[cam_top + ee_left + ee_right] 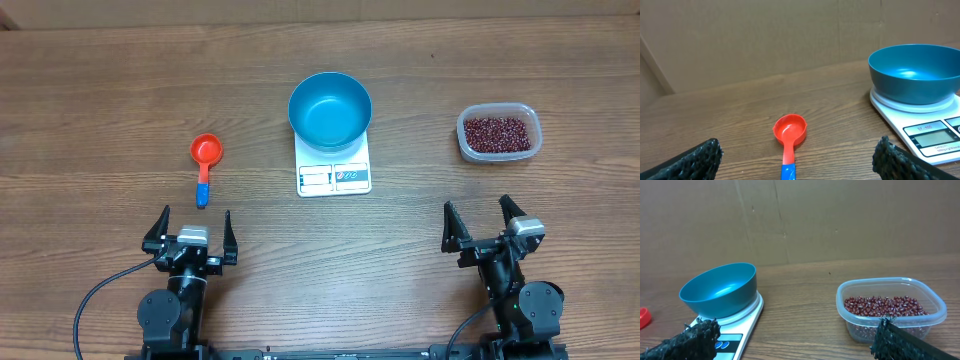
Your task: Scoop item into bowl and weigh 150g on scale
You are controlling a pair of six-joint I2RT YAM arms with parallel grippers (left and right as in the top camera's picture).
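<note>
The teal-blue bowl [330, 110] [915, 72] [720, 290] stands empty on the white scale [334, 175] [925, 130] [735, 330] at the table's middle. Dark red beans [496, 132] [885, 306] fill a clear plastic tub [499, 133] [890, 310] at the right. A red scoop with a blue handle end [205, 165] [789, 137] lies left of the scale. My left gripper [194, 233] [797, 160] is open, just short of the scoop's handle. My right gripper [485, 225] [795, 340] is open too, below the tub, holding nothing.
The wooden table [100, 110] reaches to a brown cardboard wall [765, 35] at the back. Both arm bases sit at the front edge.
</note>
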